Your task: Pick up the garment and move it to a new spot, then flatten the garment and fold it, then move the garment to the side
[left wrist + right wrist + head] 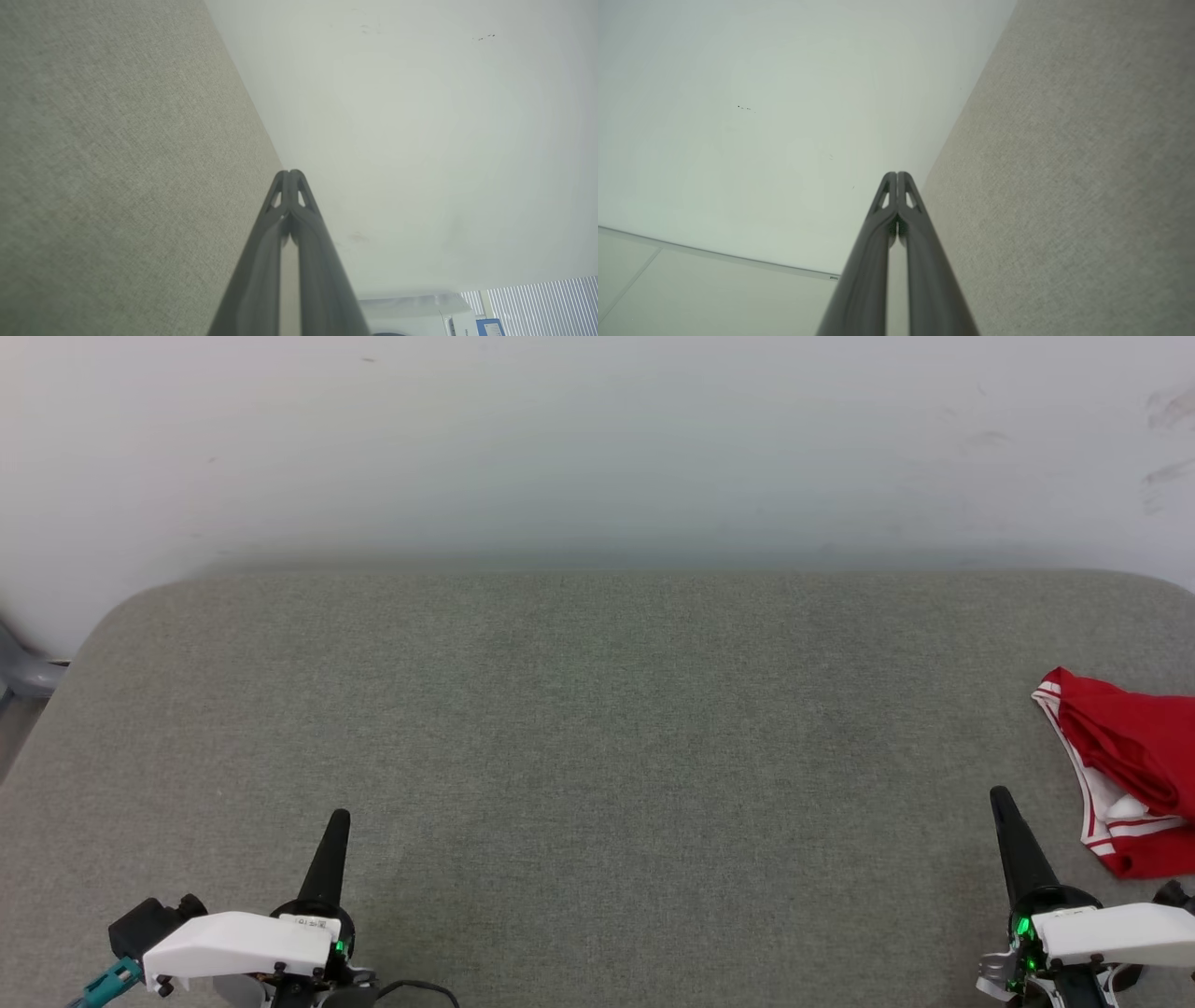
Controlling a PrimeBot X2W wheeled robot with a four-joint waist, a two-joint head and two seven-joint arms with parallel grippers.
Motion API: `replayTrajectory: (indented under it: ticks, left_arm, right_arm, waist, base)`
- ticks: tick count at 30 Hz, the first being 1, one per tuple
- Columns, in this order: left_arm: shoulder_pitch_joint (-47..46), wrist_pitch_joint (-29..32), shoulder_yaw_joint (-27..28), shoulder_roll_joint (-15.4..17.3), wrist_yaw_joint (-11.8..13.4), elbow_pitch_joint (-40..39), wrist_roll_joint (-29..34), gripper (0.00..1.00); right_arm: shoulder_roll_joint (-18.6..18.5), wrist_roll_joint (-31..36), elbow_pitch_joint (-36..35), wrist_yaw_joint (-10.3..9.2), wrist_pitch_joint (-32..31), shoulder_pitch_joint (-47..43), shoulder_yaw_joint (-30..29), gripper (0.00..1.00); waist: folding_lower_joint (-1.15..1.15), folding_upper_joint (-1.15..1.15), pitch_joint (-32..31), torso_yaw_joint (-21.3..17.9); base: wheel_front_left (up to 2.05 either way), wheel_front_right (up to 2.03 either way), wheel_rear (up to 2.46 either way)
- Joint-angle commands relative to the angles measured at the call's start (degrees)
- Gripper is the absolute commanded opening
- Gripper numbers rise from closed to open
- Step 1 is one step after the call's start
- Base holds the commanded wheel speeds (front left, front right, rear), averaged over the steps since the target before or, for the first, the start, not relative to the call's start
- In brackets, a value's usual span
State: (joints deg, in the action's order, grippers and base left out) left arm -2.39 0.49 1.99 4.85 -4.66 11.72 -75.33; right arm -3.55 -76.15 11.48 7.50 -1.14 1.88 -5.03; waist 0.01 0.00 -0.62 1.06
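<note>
The garment (pixel 1134 761), red with white striped trim, lies crumpled at the right edge of the grey fabric surface (pixel 597 737), partly cut off by the frame. My right gripper (pixel 1001 795) stands shut at the lower right, just left of the garment and not touching it. At the lower left my left gripper (pixel 340 817) is shut and holds nothing. In the wrist views both pairs of fingertips, left (pixel 289 173) and right (pixel 896 175), are pressed together over the grey surface.
A pale wall (pixel 597 439) rises behind the surface's far edge. A grey object (pixel 23 667) sits past the left corner. A white appliance (pixel 420 312) and blinds (pixel 542 303) show in the left wrist view.
</note>
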Motion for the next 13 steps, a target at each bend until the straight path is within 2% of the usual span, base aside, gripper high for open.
replayTrajectory:
  ticks: [1, 13]
  left_arm:
    - [-1.1, 0.3, 0.2, 0.0, -0.6, -0.1, -0.9, 0.00]
    - [-2.1, 1.9, 1.2, -0.3, -1.4, 0.7, -7.0, 0.00]
  right_arm:
    - [-0.3, -0.9, -0.1, -0.01, -0.2, 1.3, -0.1, 0.00]
    - [-0.2, -6.5, 0.8, -0.01, -1.8, 2.4, -0.3, 0.00]
  waist:
    - [0.00, 0.00, 0.0, 0.0]
    - [0.00, 0.00, 0.3, -0.3]
  base:
    - [0.00, 0.00, 0.00]
    - [0.00, 0.00, 0.00]
